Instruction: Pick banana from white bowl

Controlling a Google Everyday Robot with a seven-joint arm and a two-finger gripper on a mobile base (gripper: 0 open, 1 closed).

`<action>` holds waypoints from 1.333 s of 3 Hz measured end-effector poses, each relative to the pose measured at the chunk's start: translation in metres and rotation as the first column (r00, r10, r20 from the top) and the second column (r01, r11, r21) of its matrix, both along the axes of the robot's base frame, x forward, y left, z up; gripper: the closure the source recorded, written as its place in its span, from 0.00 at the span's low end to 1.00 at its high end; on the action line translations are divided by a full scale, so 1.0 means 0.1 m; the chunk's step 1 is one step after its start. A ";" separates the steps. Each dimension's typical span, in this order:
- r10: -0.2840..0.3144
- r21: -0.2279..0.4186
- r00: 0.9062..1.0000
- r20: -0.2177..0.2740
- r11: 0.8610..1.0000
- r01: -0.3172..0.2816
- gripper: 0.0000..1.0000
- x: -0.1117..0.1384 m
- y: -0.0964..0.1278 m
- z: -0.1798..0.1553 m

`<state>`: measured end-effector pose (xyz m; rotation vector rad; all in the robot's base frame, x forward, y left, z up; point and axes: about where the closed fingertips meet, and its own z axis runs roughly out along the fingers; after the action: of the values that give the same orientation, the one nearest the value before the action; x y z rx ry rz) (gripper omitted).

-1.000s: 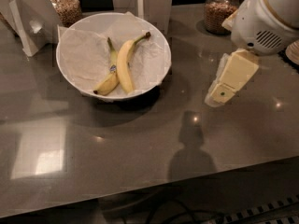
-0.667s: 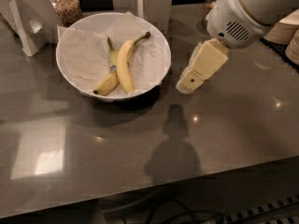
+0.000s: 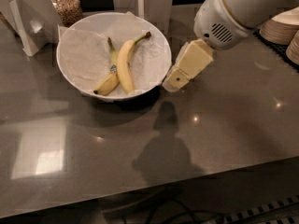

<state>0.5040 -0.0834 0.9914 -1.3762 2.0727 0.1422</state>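
Observation:
The white bowl [image 3: 74, 71], lined with crinkled white paper, stands on the grey counter at the upper left. In it lies the banana [image 3: 125, 63], thick and pale yellow with a brown stem tip pointing to the upper right. A slimmer banana [image 3: 110, 76] with a blue sticker and a greenish stem lies against its left side. My gripper [image 3: 174, 82], cream-coloured, hangs from the white arm just right of the bowl's rim, above the counter and apart from the bananas.
A jar of cereal [image 3: 65, 6] and white card holders [image 3: 25, 27] stand behind the bowl. Stacks of plates [image 3: 282, 29] sit at the far right. The counter's front edge [image 3: 187, 188] runs across the bottom, with cables on the floor below.
My arm and gripper have moved left across the counter, from the right side to just beside the bowl's right rim. The bowl and bananas have not moved.

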 end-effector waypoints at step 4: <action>-0.040 0.219 0.999 -0.013 0.975 0.042 0.00 0.42 0.81 -0.21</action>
<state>0.5463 -0.0020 0.9701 -1.2008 2.0228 0.3490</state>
